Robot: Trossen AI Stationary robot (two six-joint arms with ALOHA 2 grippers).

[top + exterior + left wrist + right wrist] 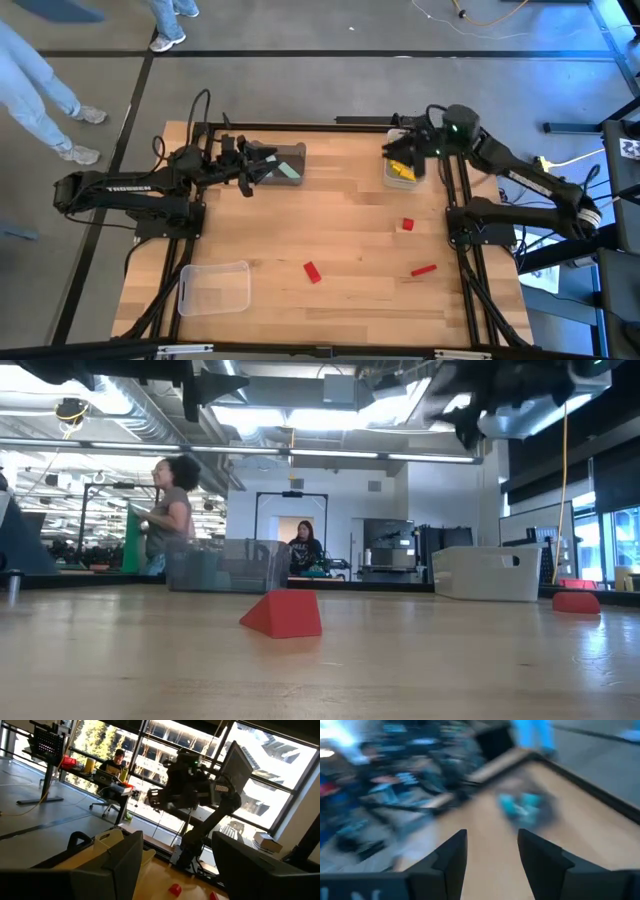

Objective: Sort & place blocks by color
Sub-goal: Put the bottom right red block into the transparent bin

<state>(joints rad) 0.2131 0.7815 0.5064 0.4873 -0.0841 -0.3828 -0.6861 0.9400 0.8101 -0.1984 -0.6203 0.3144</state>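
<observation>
Three red blocks lie flat on the wooden table: one (407, 225) right of centre, one (313, 271) near the middle front, one (424, 269) to its right. Mint green blocks (288, 171) lie in a dark bin (296, 152) at the far left. Yellow blocks (402, 173) lie in a clear bin (390, 178) at the far right. My left gripper (250, 168) hangs open at the dark bin's left edge and holds nothing. My right gripper (400, 153) is open and empty above the yellow bin. In the low view the nearest red block (283, 615) rests on the table.
An empty clear bin (213, 288) stands at the near left corner. The wide middle of the table holds only the red blocks. People stand on the floor beyond the far left edge (40, 100), and others show in the room behind (170, 510).
</observation>
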